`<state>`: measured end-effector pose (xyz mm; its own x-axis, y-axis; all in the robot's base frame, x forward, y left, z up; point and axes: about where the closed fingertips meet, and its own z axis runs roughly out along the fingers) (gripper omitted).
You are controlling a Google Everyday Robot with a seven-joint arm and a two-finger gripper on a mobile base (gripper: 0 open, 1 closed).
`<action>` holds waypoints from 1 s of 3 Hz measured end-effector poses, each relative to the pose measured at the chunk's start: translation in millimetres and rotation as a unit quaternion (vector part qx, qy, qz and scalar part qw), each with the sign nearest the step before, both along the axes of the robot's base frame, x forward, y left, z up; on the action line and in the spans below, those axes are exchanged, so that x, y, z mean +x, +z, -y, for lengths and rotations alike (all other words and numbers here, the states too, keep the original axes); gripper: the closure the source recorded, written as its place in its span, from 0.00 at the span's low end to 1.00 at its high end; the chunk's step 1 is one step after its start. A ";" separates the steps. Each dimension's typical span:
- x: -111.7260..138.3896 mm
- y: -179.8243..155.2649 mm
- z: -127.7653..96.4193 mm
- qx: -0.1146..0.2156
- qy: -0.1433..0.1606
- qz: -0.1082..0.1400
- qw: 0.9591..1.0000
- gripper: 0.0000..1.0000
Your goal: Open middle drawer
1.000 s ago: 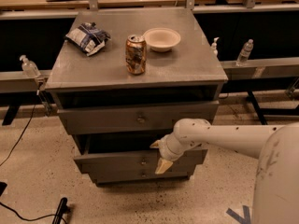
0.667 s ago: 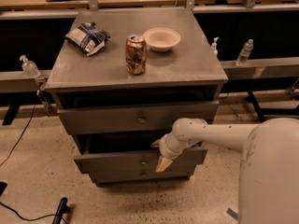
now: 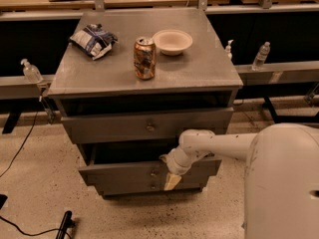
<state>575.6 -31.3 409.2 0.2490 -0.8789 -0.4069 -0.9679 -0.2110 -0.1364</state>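
The middle drawer (image 3: 119, 172) sits low on the cabinet front, second of three, and it stands out proud of the carcass with a dark gap open above its top edge, so it looks partly open but the pull is still to come. Its small round knob (image 3: 154, 173) is at the centre of the front. Just off it, at about 4 o'clock, hangs the pincer (image 3: 172, 181), its pale tip pointing down across the front panel; it is part open, not clenched on anything. The white arm (image 3: 219, 144) reaches in from 3 o'clock. To do this step well, the pull should run straight out along the slides and level, with no sideways drag from that side-on reach, or the wide shallow drawer may rack and bind. It should go steadily too, so the cabinet does not rock. The top drawer (image 3: 109, 128) is directly at 12 o'clock, the bottom drawer (image 3: 129, 187) tight beneath at 6, and contact must stay off both. Up on the counter (image 3: 199, 68) a can (image 3: 144, 59) stands upright, with a bowl (image 3: 172, 41) at its 1 o'clock and a crumpled bag (image 3: 93, 40) at its 10 o'clock; a jerk could topple that can.
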 end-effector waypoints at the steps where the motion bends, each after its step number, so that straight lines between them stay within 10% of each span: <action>1: -36.5 13.7 -1.5 -0.004 0.007 -0.014 1.000 0.33; 3: -77.2 28.2 -2.3 0.001 0.006 -0.031 1.000 0.34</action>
